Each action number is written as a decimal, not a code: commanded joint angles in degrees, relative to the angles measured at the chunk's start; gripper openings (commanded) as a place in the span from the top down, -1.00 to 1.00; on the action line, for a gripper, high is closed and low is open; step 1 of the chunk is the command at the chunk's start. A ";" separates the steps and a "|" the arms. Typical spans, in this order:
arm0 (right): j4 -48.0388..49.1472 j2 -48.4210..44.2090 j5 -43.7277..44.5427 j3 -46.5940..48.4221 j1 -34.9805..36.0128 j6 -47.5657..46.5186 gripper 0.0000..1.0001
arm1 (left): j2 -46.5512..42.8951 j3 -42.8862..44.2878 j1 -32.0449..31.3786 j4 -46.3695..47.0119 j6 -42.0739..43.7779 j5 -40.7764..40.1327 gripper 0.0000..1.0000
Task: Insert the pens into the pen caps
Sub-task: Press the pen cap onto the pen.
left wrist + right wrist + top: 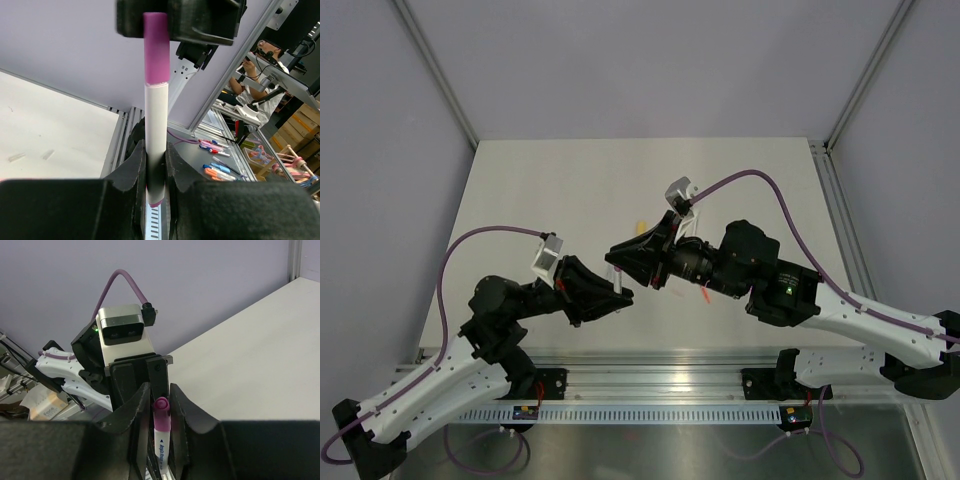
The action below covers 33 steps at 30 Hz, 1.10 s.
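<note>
My left tool [155, 167] pinched the white pen [156, 120]; my right tool [160, 399] pinched the purple cap [161, 415] on its end, both held up above the counter [520, 190].

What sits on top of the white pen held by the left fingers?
A purple cap covers the upper end of the white pen; the right fingers clamp that cap. The pen tip is hidden inside the cap, so its depth cannot be seen.
</note>
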 commanded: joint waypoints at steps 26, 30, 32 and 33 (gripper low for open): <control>-13.62 3.61 -2.89 2.56 -1.17 1.99 1.00 | 1.15 4.08 -0.26 -0.38 3.63 -1.67 1.00; -8.86 0.36 -3.24 -4.30 -1.09 3.67 1.00 | 1.50 6.27 -0.17 -0.99 3.81 -1.41 1.00; -7.36 -0.35 -6.05 -6.77 -1.17 4.46 1.00 | 1.58 7.94 -0.17 -1.87 4.25 -1.23 1.00; -6.74 -0.79 -7.97 -8.62 -1.09 4.81 1.00 | 1.85 8.55 -0.17 -2.31 4.51 -0.97 1.00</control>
